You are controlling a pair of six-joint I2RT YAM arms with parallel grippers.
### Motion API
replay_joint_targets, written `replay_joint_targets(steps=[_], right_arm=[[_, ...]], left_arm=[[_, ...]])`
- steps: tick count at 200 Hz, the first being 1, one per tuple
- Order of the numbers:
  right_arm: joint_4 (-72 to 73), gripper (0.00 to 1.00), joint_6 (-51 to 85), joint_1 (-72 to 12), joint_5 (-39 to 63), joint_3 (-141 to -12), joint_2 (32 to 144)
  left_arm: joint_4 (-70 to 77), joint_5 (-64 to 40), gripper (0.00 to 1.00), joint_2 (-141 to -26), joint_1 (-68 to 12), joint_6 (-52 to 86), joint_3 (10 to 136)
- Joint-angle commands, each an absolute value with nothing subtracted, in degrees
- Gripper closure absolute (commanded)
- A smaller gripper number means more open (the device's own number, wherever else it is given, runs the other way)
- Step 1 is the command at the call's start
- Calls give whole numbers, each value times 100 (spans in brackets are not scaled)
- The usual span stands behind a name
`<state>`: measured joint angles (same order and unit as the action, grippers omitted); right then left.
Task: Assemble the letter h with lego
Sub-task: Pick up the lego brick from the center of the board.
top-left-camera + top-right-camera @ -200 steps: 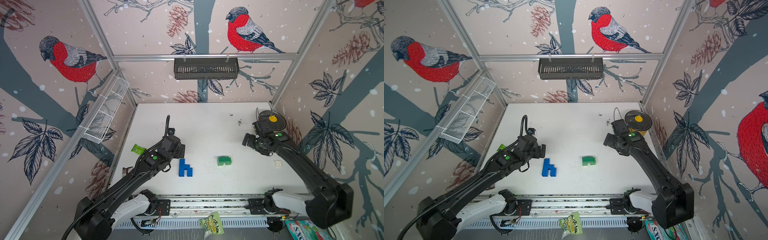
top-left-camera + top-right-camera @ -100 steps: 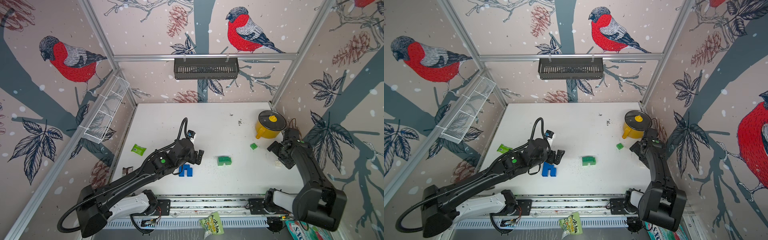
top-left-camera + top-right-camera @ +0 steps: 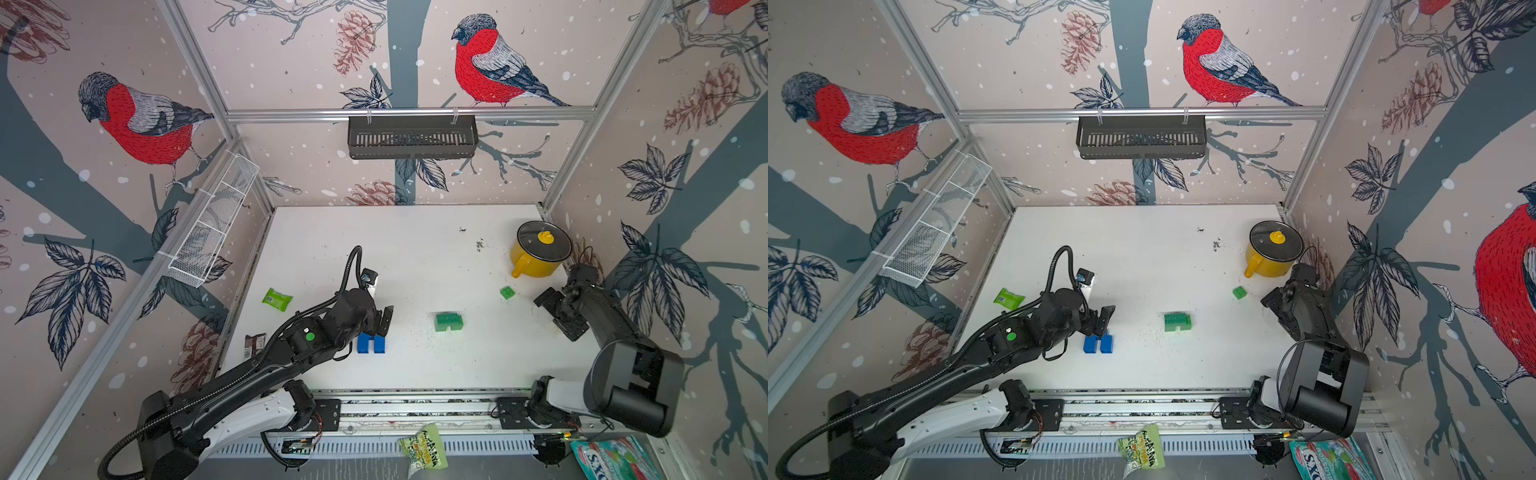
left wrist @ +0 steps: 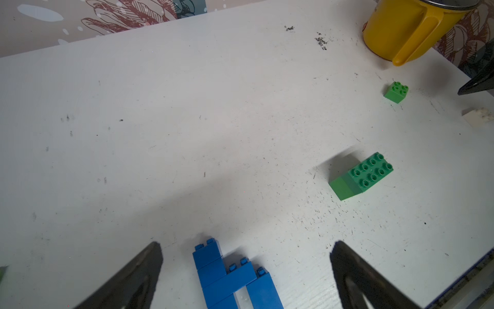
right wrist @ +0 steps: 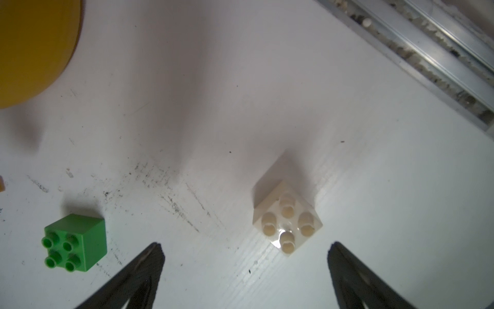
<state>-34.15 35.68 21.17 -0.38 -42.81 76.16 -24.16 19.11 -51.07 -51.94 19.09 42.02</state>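
Start at the left gripper (image 4: 246, 244): jaws spread wide, nothing held, poised well above the table (image 4: 187, 120). Find the blue lego (image 4: 227, 278) within the span of those open jaws, lying flat, touching neither finger. Note a tall column, a cross-piece and a short column pressed together; judge as a finished or nearly finished h. Treat as light, rigid, smooth-walled plastic. Expect the stud joints to part under a twisting load. Take hold across the two flat sides of the tall column, never across the open gap between the legs. Close squarely to prevent skating on the slick table.

Look ahead of that gripper, off toward the other arm's side, for the green oblong block (image 4: 361, 176), studs up, well apart from the blue lego. Grip across the narrow width, on the plain walls below the studs.

Farther out along the same line, locate the small green square brick (image 4: 396, 92), near the yellow pot (image 4: 395, 29) but not touching.

Move on to the right gripper (image 5: 246, 244): likewise opened wide and empty. Find the white brick (image 5: 287, 222) just ahead of the fingertips, inside the jaw span, off-centre and turned corner-on. Rotate the wrist to meet two flat faces before closing. Expect a corner pinch to shoot so light and hard a piece sideways. Leave the small green square brick, outside the jaw span on the left arm's side.
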Motion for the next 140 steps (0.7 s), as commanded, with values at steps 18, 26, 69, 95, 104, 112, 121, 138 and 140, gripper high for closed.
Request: replay_joint_targets(steps=[18, 26, 69, 95, 104, 112, 121, 138, 140], right_arm=[[-2925, 4, 3296, 2037, 291, -4169, 7690], [-2869, 4, 3269, 1985, 351, -4145, 7711], [-2764, 5, 3225, 1409, 373, -4174, 7966], [-2832, 6, 3244, 1019, 222, -4218, 8007], [-2880, 7, 3278, 968, 192, -4227, 7970], [-2926, 7, 3329, 971, 137, -4234, 7881], [-2921, 7, 3340, 1015, 189, -4211, 7748], [-3018, 7, 3348, 1132, 60, -4255, 7579], [-3037, 7, 3353, 1146, 30, -4265, 7570]], left_arm=[[-2283, 2455, 2, -5023, -5192, 1885, 4176], [-2294, 2487, 2, -5044, -5186, 1888, 4182], [-2355, 2599, 2, -5184, -5190, 1862, 4203], [-2357, 2670, 1, -5129, -5192, 1863, 4180], [-2349, 2681, 1, -5103, -5192, 1863, 4173], [-2338, 2685, 2, -5087, -5194, 1863, 4158], [-2332, 2686, 2, -5085, -5190, 1863, 4158], [-2338, 2673, 2, -5080, -5189, 1859, 4161], [-2344, 2672, 2, -5080, -5191, 1860, 4158]])
